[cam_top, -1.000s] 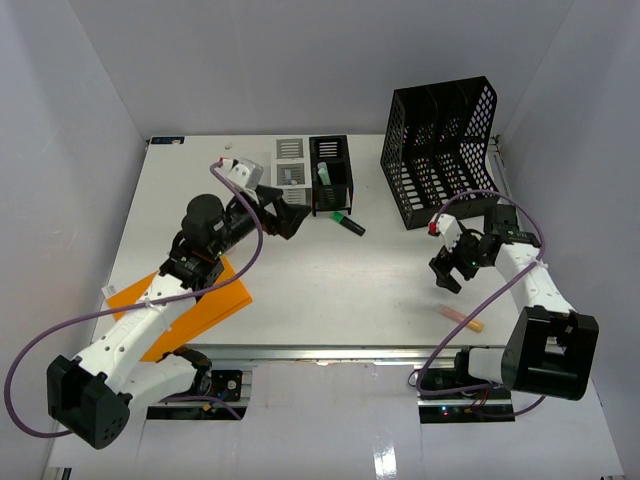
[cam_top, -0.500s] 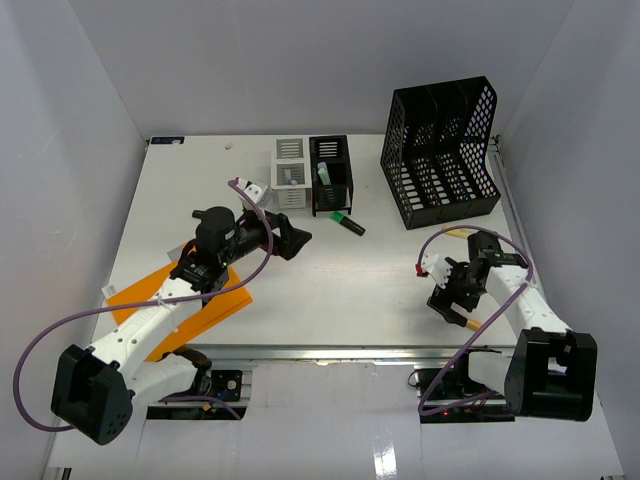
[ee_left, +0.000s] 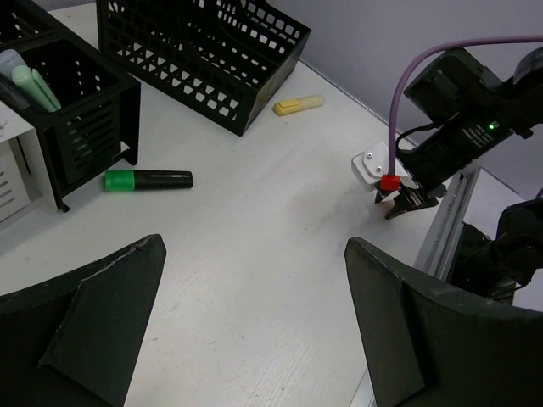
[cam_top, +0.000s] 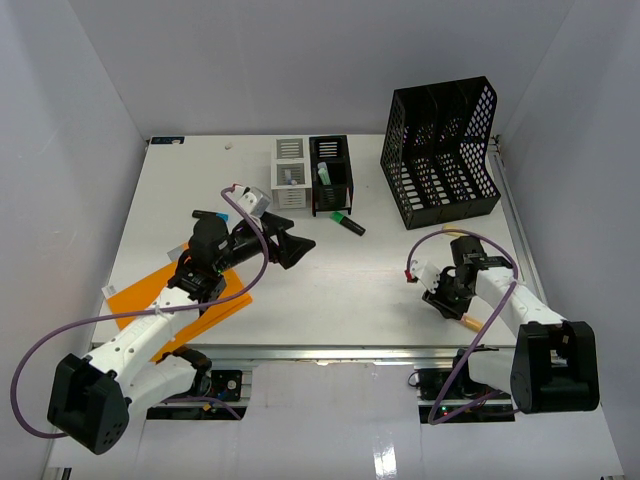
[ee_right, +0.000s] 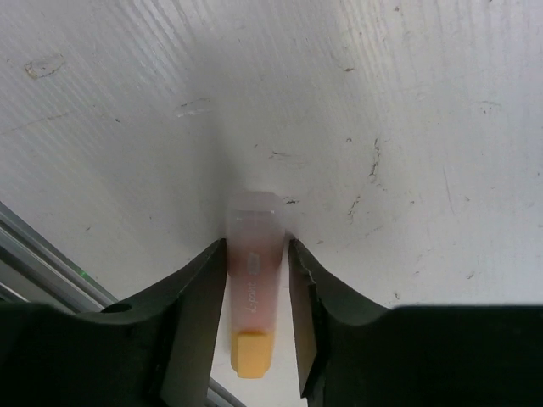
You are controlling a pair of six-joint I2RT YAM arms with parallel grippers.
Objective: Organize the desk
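The desk [cam_top: 340, 285] is a white tabletop. Near its front right edge lies a pink highlighter with an orange cap [cam_top: 468, 320] [ee_right: 254, 284]. My right gripper [cam_top: 452, 305] [ee_right: 256, 248] is down on it, and both fingers press the highlighter's sides. My left gripper [cam_top: 295, 245] [ee_left: 254, 246] hovers wide open over the desk's middle left with nothing between its fingers. A green highlighter [cam_top: 348, 223] [ee_left: 148, 180] lies in front of the black pen holder [cam_top: 331, 175] [ee_left: 76, 119], which holds light-coloured markers.
A black mesh file rack [cam_top: 440, 150] [ee_left: 204, 51] stands at the back right. A small yellow item [ee_left: 299, 104] lies beside it. A white-grey holder [cam_top: 289, 172] adjoins the pen holder. Orange paper [cam_top: 180, 300] and a black marker [cam_top: 208, 214] lie left. A metal rail [cam_top: 330, 352] lines the front.
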